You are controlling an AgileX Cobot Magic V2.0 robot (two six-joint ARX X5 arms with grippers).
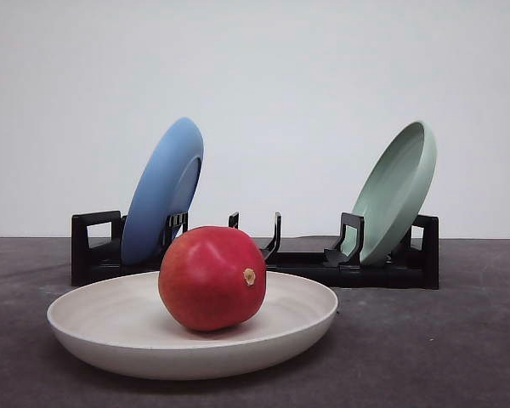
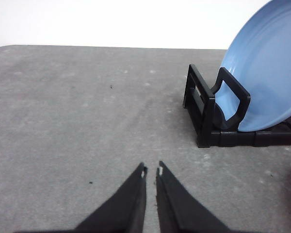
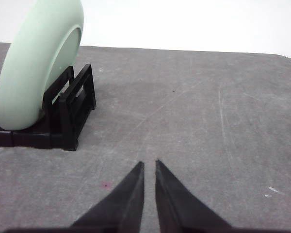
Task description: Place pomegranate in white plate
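The glossy red pomegranate [image 1: 212,277] rests inside the off-white plate [image 1: 102,327], which lies flat on the grey table near the front, its tan stem nub turned toward the camera's right. My left gripper [image 2: 151,171] hovers over bare table, its black fingers nearly touching and holding nothing. My right gripper [image 3: 149,164] is likewise shut and empty above bare table.
Behind the white plate stands a black dish rack [image 1: 306,263]. A blue plate [image 1: 163,189] leans in its left end, also seen as the blue plate [image 2: 266,73]. A pale green plate [image 1: 398,189] leans in its right end, seen again as the green plate [image 3: 36,63].
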